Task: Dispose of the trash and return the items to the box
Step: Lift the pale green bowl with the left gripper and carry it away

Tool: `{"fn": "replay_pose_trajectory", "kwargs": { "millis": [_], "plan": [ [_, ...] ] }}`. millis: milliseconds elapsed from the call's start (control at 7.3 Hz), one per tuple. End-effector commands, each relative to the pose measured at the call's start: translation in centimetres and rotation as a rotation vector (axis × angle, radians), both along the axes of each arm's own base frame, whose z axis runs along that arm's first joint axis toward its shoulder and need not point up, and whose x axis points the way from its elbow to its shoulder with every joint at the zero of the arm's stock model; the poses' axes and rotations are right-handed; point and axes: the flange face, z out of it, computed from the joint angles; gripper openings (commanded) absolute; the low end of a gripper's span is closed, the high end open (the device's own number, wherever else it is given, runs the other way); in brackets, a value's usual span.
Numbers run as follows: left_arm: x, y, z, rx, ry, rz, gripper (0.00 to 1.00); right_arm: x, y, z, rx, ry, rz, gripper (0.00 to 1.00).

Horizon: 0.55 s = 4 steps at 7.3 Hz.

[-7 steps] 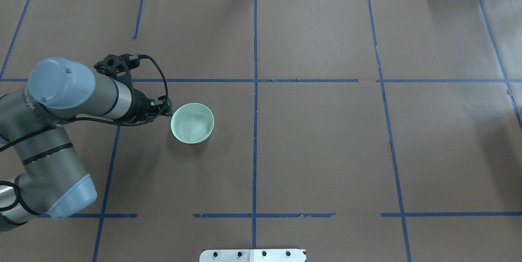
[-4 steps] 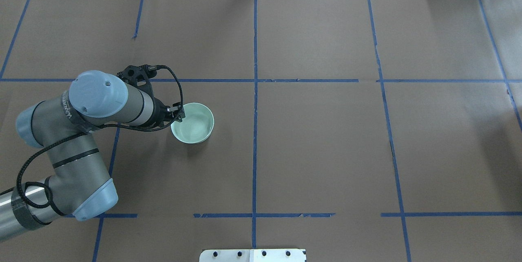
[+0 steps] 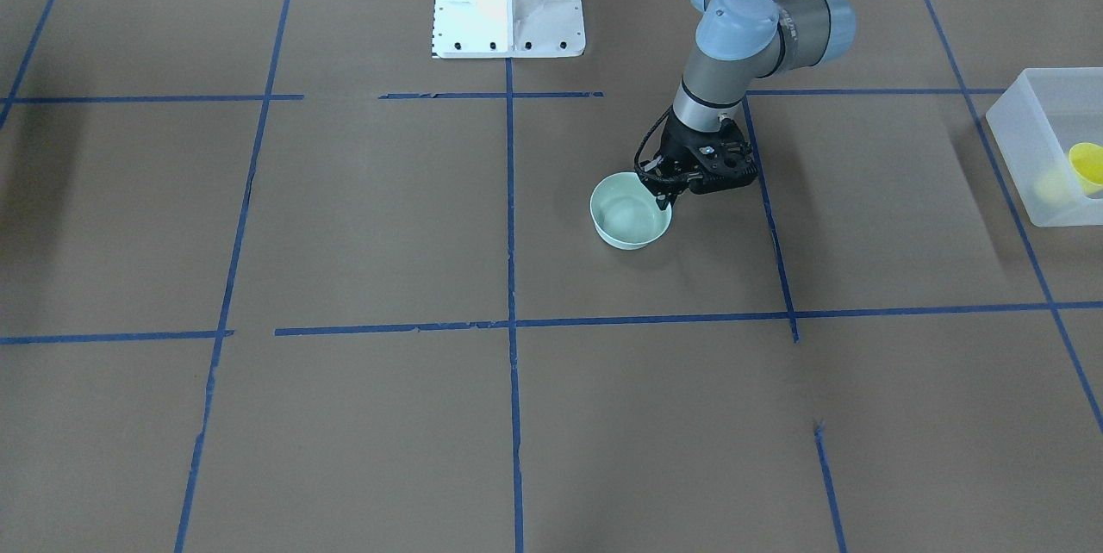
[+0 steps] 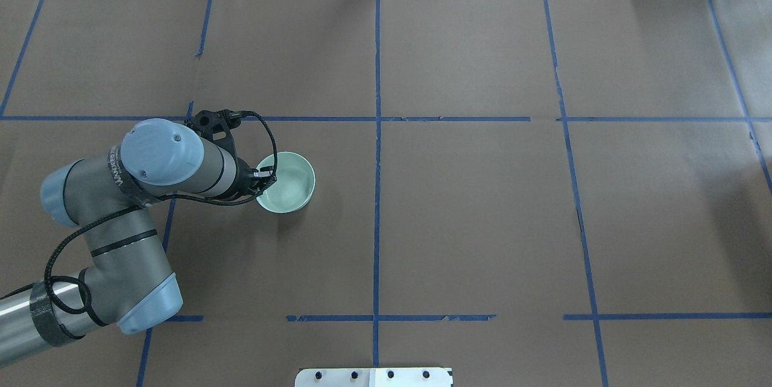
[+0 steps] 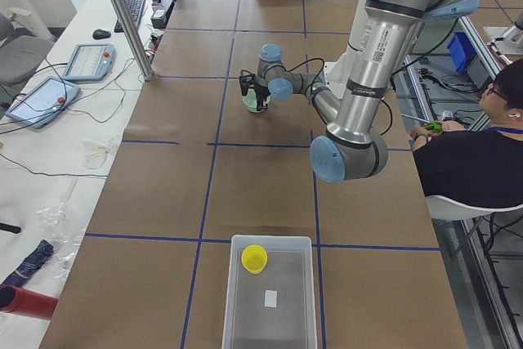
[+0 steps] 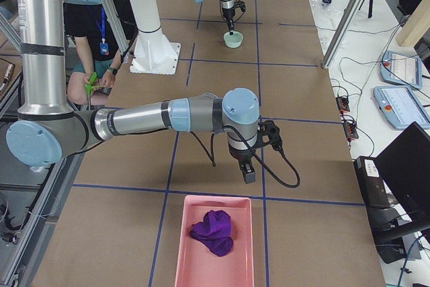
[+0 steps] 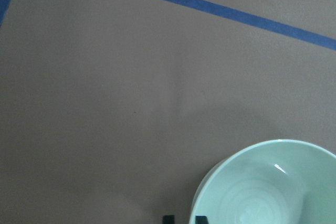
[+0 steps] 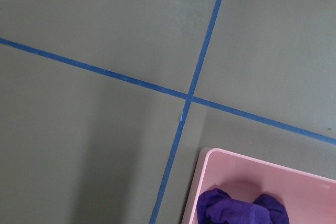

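**Mint-green bowl** (image 4: 289,185): upright on the desk (image 4: 470,206), left of centre, well apart from the box. Nothing visible inside.

**Yellow cup** (image 5: 254,258): already inside the box (image 5: 231,284), at the end nearer the desk's middle.

**Box:** at the desk's far left end, outside the overhead view.

**Left claw** (image 7: 184,219): pointing down at the bowl's left rim, tips close together, one outside the wall and one just inside. Closing, but not pinching yet.

**Right claw** (image 6: 248,174): hanging above the desk at the right end, just beside a pink tray (image 6: 188,260) holding a purple cloth (image 6: 213,232). Opening: cannot tell.

**Step in hand, by judgement:** gripping the bowl by its rim for the carry to the box.

**Handling advice:** seat the tips well down over the wall before squeezing. Thin, smooth rim, likely to slip or tilt under a shallow pinch. Lift straight up, keep level, travel left, and lower beside the cup, not onto it.
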Motion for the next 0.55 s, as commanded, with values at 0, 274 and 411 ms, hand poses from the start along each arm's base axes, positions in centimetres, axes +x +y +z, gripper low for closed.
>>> {"fn": "replay_pose_trajectory", "kwargs": {
  "millis": [0, 274, 411],
  "plan": [
    [-2.3, 0.4, -2.4, 0.074, 0.034, 0.029, 0.00, 0.0, 0.1, 0.1, -0.002, 0.000, 0.000, 1.00],
    [-10.8, -2.5, -5.1, 0.192, -0.027, 0.031, 0.00, 0.0, 0.1, 0.1, -0.002, 0.000, 0.000, 1.00],
    [-16.2, -4.2, -6.7, 0.229, -0.046, 0.073, 0.00, 0.0, 0.1, 0.1, -0.003, 0.000, 0.001, 1.00]
  ]
}}
